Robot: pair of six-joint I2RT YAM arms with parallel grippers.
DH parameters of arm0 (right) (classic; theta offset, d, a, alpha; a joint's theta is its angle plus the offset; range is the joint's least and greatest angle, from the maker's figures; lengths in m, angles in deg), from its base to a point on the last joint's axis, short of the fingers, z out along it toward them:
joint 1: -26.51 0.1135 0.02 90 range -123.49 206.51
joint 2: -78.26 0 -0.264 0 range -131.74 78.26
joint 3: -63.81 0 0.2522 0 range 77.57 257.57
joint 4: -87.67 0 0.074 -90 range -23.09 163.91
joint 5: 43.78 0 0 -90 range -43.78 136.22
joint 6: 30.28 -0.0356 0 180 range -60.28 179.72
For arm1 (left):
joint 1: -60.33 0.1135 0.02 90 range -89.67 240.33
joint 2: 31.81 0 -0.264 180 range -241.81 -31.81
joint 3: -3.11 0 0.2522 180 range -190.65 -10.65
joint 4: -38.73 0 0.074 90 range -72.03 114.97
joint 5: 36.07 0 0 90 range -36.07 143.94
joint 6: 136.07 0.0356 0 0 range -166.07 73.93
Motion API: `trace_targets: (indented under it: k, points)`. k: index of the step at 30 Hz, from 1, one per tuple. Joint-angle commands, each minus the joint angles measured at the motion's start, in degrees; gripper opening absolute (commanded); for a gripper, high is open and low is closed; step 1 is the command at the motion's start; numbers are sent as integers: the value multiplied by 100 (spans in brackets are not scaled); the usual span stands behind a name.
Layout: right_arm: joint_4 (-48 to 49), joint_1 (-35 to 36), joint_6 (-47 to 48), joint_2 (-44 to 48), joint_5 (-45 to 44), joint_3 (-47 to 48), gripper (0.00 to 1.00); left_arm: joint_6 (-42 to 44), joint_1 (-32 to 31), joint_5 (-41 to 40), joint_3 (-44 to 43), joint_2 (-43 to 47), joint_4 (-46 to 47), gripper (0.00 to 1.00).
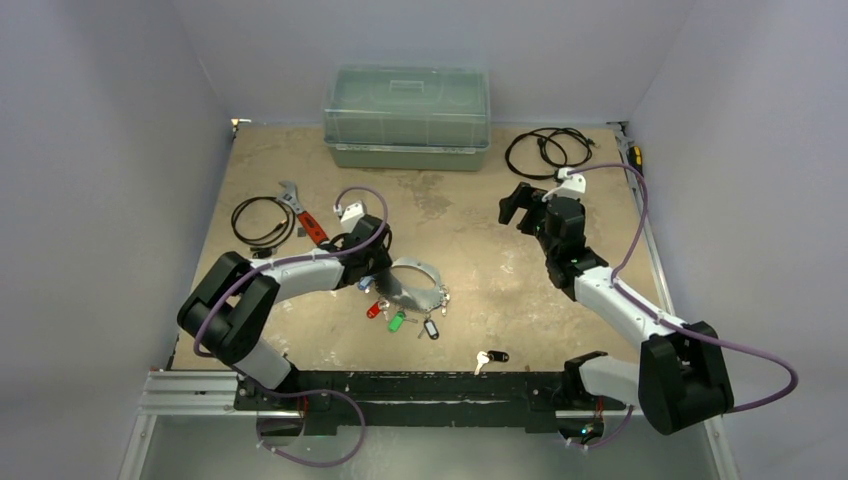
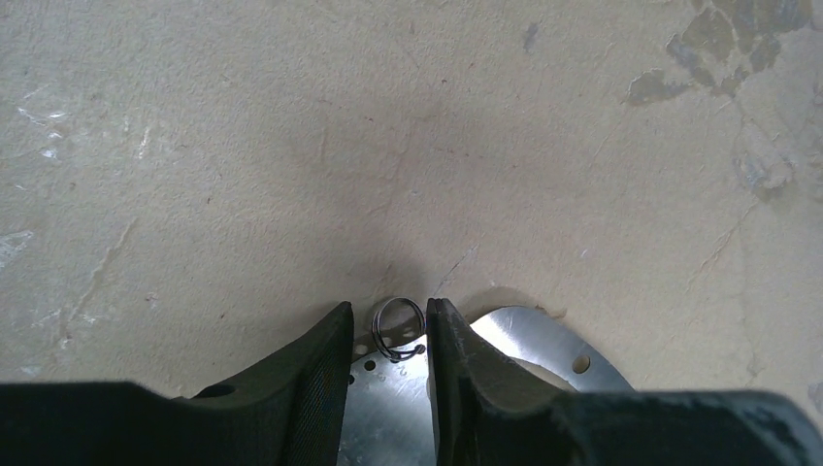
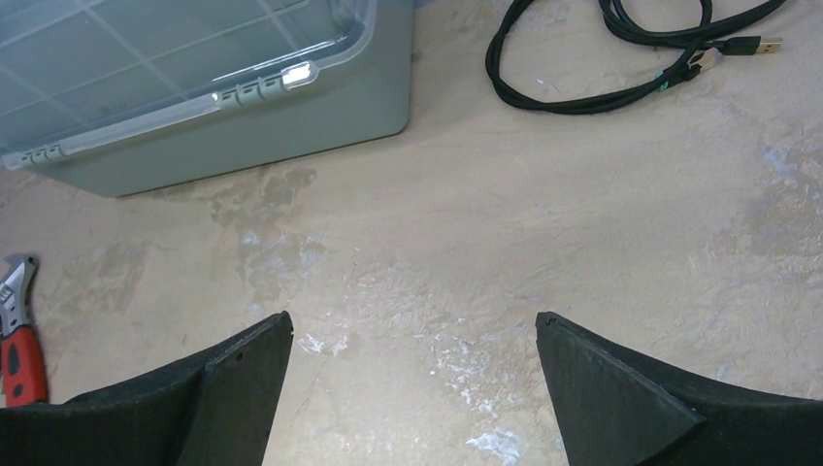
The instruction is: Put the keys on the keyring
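The keyring (image 1: 415, 284), a flat silver crescent, lies at the table's middle-left. Keys with blue (image 1: 365, 284), red (image 1: 373, 309), green (image 1: 397, 321) and black (image 1: 431, 329) tags cluster at its near side. One more key with a black tag (image 1: 492, 357) lies alone toward the front edge. My left gripper (image 1: 375, 262) is down at the keyring's left end. In the left wrist view its fingers (image 2: 388, 316) stand narrowly apart astride a small split ring (image 2: 398, 328) on the keyring's rim (image 2: 543, 340); a gap shows at the left finger. My right gripper (image 1: 515, 205) hangs wide open over bare table (image 3: 412, 335).
A lidded clear-and-green box (image 1: 407, 118) stands at the back. Black coiled cables lie at the back right (image 1: 548, 150) and at the left (image 1: 262, 220). A red-handled wrench (image 1: 303, 215) lies beside the left cable. White walls close in the table.
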State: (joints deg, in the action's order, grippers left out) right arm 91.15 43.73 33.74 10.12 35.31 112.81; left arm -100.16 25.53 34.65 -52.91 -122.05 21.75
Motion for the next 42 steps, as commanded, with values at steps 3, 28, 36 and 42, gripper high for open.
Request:
trace_targets:
  k: [3, 28, 36, 42]
  points:
    - [184, 10, -6, -23, 37, 57, 99, -177, 53, 92, 118, -71, 228, 31]
    - [116, 10, 9, -331, 142, 175, 99, 221, 53, 316, 589, 390, 1069, 0]
    - [129, 8, 113, -268, 83, 144, 99, 911, 44, 416, 663, 894, 1250, 0]
    - [298, 9, 248, -183, 317, 72, 99, 1420, 44, 414, 702, 1341, 1252, 0]
